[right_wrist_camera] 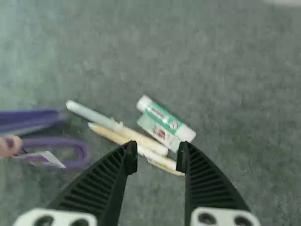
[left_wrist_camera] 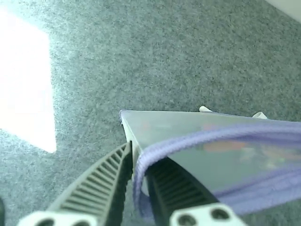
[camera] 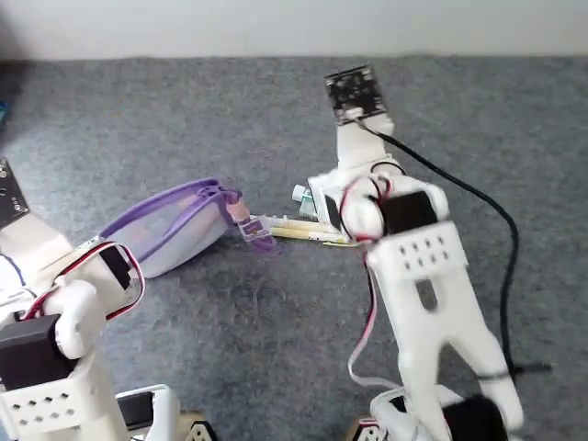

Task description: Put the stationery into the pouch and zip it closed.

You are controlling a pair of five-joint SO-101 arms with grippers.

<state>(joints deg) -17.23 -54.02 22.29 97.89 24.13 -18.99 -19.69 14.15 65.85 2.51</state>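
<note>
Stationery (right_wrist_camera: 160, 123) on the carpet (right_wrist_camera: 235, 70), just below the wide-parted right claw (right_wrist_camera: 156, 151)

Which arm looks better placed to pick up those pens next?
The right, I'd say. Its open gripper hangs just above the pens and the glue stick. The left gripper is shut on the purple pouch at its rim, so it is not free.

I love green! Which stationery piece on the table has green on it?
The short, fat tube with the green label. The pale pen and the cream pencil beside it are long, thin and plain.
</note>
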